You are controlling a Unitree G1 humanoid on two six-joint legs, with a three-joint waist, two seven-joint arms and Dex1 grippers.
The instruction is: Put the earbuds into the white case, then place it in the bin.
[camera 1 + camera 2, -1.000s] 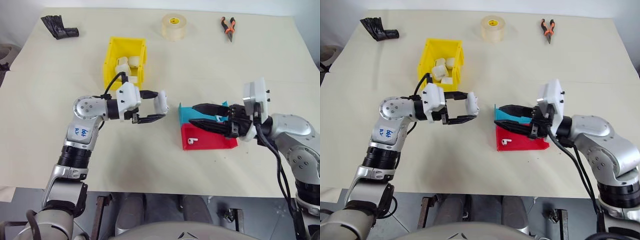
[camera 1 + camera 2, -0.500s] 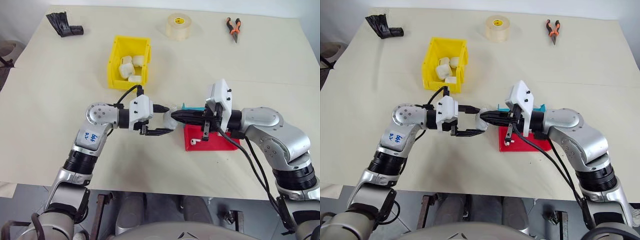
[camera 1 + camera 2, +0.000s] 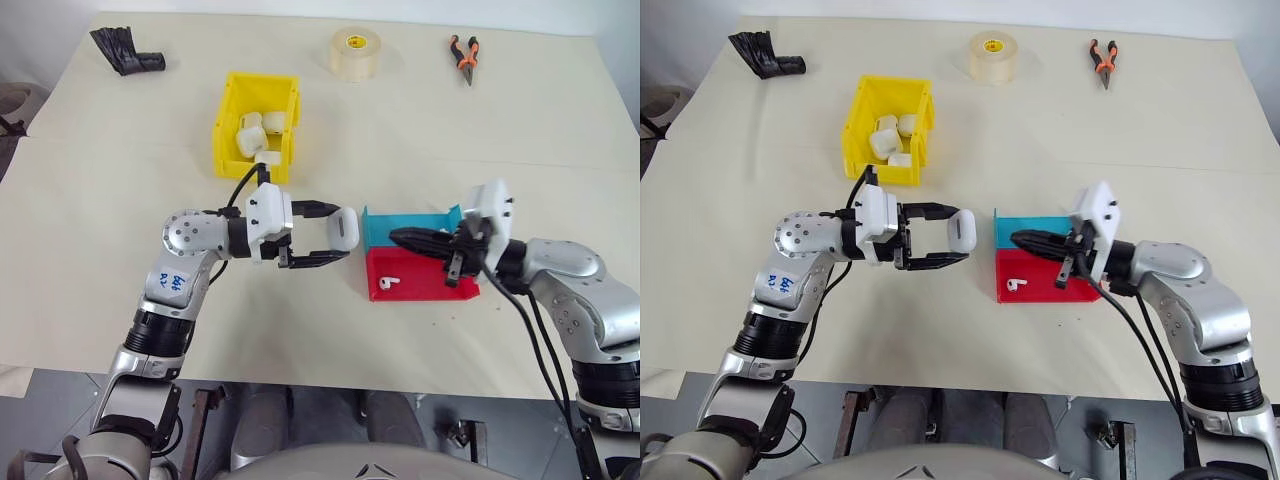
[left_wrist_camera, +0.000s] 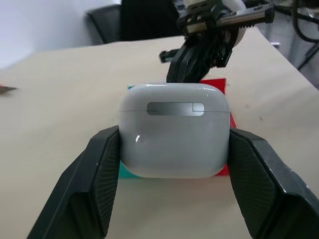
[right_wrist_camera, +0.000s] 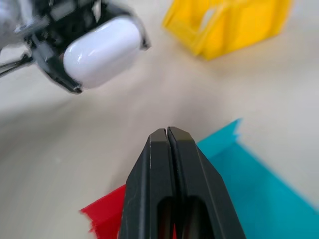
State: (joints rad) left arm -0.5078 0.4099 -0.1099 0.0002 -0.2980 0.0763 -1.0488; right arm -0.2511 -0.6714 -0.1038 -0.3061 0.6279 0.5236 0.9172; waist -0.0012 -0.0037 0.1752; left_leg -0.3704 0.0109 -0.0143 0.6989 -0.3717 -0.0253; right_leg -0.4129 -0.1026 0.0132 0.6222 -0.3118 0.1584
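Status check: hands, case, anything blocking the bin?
Left hand shut on white case, lid closed, held above the table. Right hand shut, empty, over the trays. One earbud in red tray. Path to bin clear.

- Head stereo pair: high, looking forward-down over table (image 3: 120, 200) (nearly identical coverage).
- Wrist cams: close, angled down, facing each other; both catch white case (image 4: 174, 130).
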